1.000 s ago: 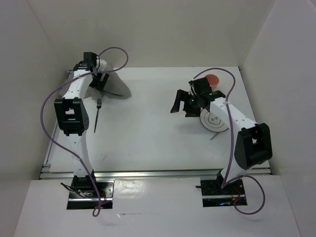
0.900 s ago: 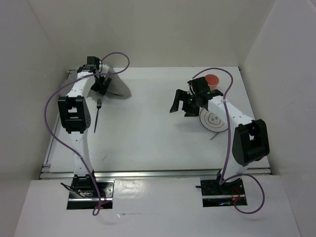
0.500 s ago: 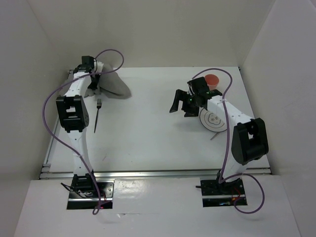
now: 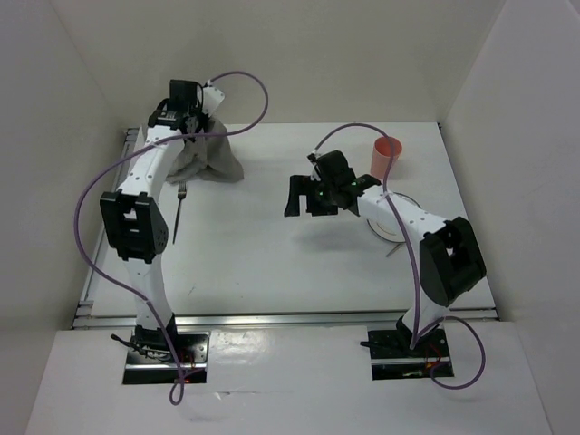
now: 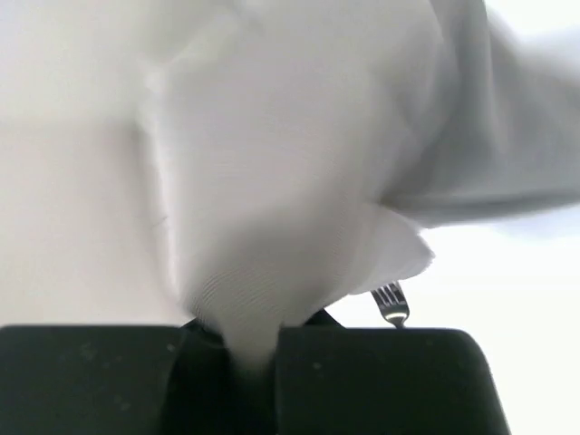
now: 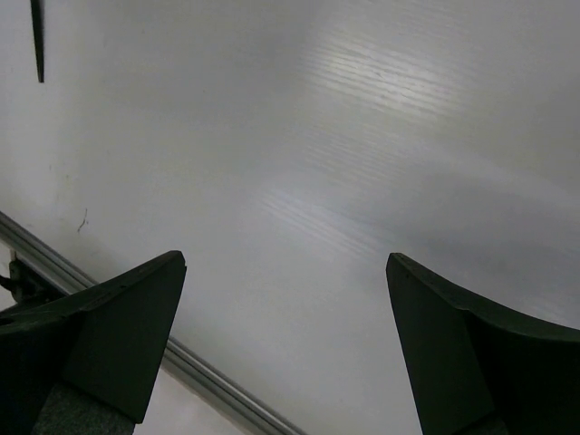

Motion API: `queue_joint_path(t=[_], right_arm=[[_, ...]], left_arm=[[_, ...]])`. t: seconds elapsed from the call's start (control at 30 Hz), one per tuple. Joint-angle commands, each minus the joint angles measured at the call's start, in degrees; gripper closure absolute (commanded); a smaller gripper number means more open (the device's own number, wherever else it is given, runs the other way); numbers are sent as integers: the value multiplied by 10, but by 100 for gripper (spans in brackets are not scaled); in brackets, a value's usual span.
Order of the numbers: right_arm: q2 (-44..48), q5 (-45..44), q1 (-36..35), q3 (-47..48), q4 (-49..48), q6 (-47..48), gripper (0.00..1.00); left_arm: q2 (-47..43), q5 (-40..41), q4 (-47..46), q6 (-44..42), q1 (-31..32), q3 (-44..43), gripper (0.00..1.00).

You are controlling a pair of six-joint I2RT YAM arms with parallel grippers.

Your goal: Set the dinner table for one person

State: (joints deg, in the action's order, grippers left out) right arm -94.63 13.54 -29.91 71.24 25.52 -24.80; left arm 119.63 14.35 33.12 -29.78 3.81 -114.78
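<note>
Far-left on dinner table (image 4: 263, 263): left tool (image 5: 249, 373) pinches grey cloth (image 4: 217, 164), fork (image 4: 178, 215) beside; right tool (image 4: 306, 200) agape.

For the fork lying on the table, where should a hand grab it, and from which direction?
Probably mid-handle, straight down from above, closing across its width. The fork lies flat on the table with its tines near the cloth, so the bare handle pointing toward the near edge is freer.

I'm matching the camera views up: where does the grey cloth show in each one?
Top external: grey cloth at far left, pinched by the left gripper.
Left wrist: fills most of the frame, clamped at bottom centre.
Right wrist: not in it.
Shared landmark: the fork beside the cloth, top and left wrist views.
</note>
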Motion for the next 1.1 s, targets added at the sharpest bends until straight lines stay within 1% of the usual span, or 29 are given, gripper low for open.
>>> queue_joint_path(t=[0.0,0.03,0.17,0.27,0.33,0.4,0.47,0.5,0.57,0.6,0.63,0.7,0.77,0.83,0.9,0.93,1.03,1.07], right_arm=[[1,-25,-7,-21,-99,18,0],[9,-25,-7,-26,-109,18,0],[47,-37,-7,-49,-146,12,0],[56,-42,-7,-64,-146,12,0],[61,-42,-7,-69,-146,12,0],[72,-42,-7,-74,-151,6,0],[88,-58,-7,-95,-157,1,0],[120,-66,-12,-105,-173,1,0],[162,-66,-12,-151,-196,1,0],[203,-55,-12,-165,-216,1,0],[222,-55,-12,-187,-223,1,0],[253,-52,-12,-202,-224,1,0],[253,-74,-12,-202,-195,-13,0],[228,-79,-12,-196,-158,-13,0],[222,-50,-12,-196,-170,-13,5],[215,-12,-12,-201,-195,-13,6],[194,36,-12,-201,-215,-45,6],[194,36,-12,-201,-215,-64,6]], left_arm=[[-98,-1,-7,-53,25,-56,100],[-108,-1,-7,-58,25,-64,100],[-149,20,-7,-94,78,-90,100],[-161,45,-18,-132,114,-130,100],[-166,64,-11,-159,149,-161,100],[-173,85,-10,-178,182,-161,100],[-193,97,-17,-190,198,-138,100],[-200,103,-17,-197,210,-126,100],[-215,111,-24,-203,216,-89,100],[-215,117,-24,-203,221,-82,100],[-215,117,-16,-196,221,-77,100],[-209,117,11,-184,221,-76,100],[-208,117,23,-172,221,-90,100],[-202,117,23,-165,226,-96,100],[-202,117,29,-165,234,-96,100],[-202,122,34,-165,242,-96,100],[-197,134,29,-165,248,-96,100],[-197,140,21,-171,248,-96,100]])
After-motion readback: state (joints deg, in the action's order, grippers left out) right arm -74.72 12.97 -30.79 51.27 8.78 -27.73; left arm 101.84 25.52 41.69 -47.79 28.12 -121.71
